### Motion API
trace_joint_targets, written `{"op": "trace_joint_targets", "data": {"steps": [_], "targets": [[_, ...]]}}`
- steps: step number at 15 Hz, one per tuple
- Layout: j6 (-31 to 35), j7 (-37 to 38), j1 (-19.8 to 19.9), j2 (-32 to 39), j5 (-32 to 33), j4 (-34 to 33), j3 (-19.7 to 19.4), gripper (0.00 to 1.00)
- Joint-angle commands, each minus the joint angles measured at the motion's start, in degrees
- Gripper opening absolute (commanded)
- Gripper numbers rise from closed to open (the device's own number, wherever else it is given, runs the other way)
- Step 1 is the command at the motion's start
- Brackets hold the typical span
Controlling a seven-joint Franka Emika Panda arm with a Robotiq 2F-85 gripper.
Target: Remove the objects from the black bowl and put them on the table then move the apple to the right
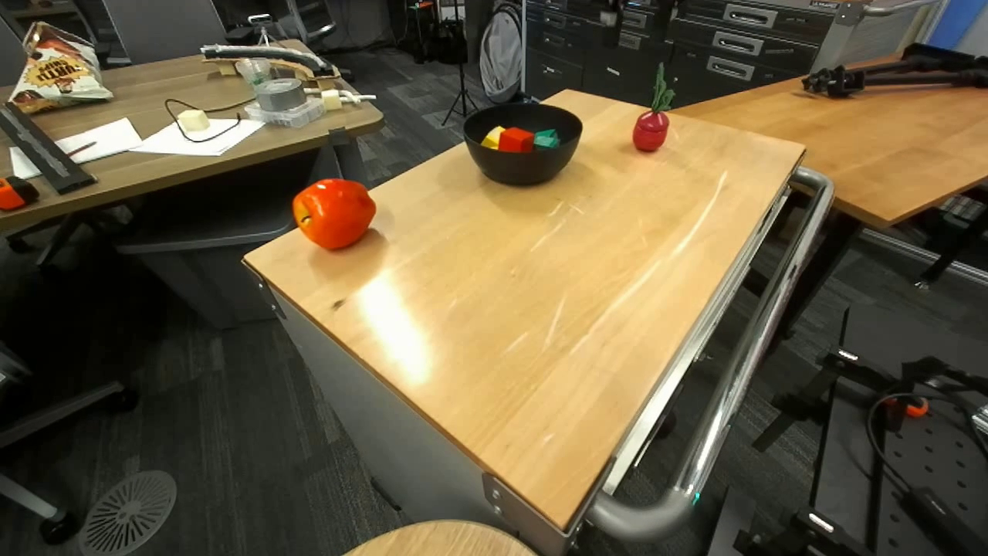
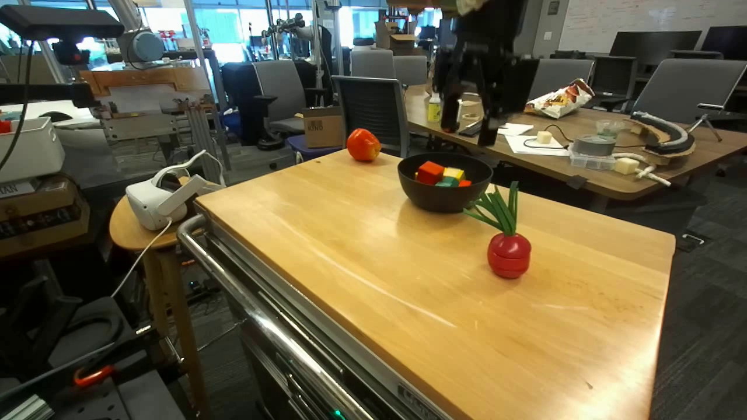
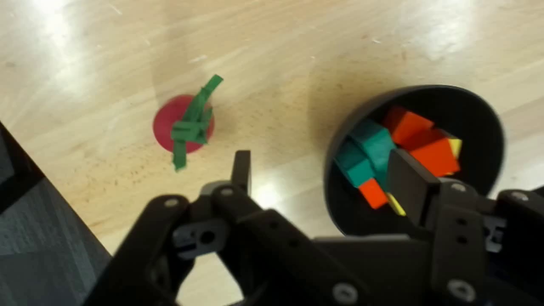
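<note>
Spread wide, the tool [image 2: 468, 131] hangs in the air above the desk [image 2: 373, 245], its two fingers [image 3: 410, 182] well apart. Seen from the wrist, one of them hides part of the black bowl [image 1: 521, 168], while the other shows over the desk between that bowl and the small dark red fruit [image 2: 509, 256]. The fruit stands upright on the desk, green leaves on top, near the bowl but apart from it.

Inside the bowl the blocks [image 1: 515, 140] lie heaped together — red, yellow and teal green, some of them tilted. I make out two teal ones [image 3: 376, 142] side by side and a small orange-red one [image 3: 373, 193] just beside them; part of the heap is behind the finger, so I cannot count them all.

The apple [image 1: 334, 215], big, shiny and red-orange, sits at one end of the same desk, close to its edge — well apart from the bowl in both exterior views. A silver rail [image 1: 747, 367] runs along one side. Nearby, a second desk [image 1: 154, 89] carries a snack bag [image 1: 62, 73] and a grey roll [image 1: 280, 95], and a white headset [image 2: 154, 204] rests on a round wooden stool [image 2: 124, 227].
</note>
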State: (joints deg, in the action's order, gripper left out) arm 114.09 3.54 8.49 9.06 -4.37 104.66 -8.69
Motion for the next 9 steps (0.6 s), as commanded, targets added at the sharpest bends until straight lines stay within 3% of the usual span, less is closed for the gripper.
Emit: {"op": "trace_joint_targets", "data": {"steps": [1, 2, 3, 7, 9], "targets": [[-0.54, -5.01, -0.53, -6.63, -7.57, -0.19, 2.26, 1.00], [-0.24, -2.36, -0.24, -3.90, -4.03, -0.25, 1.26, 0.95], [-0.30, -3.05, -0.52, -5.40, -5.42, -0.27, 1.73, 1.00], [-0.40, -3.45, -0.83, -6.41, -6.07, -0.09, 2.22, 1.00], [-3.46, -13.08, -0.81, -5.95, -6.10, -1.11, 2.56, 1.00]]}}
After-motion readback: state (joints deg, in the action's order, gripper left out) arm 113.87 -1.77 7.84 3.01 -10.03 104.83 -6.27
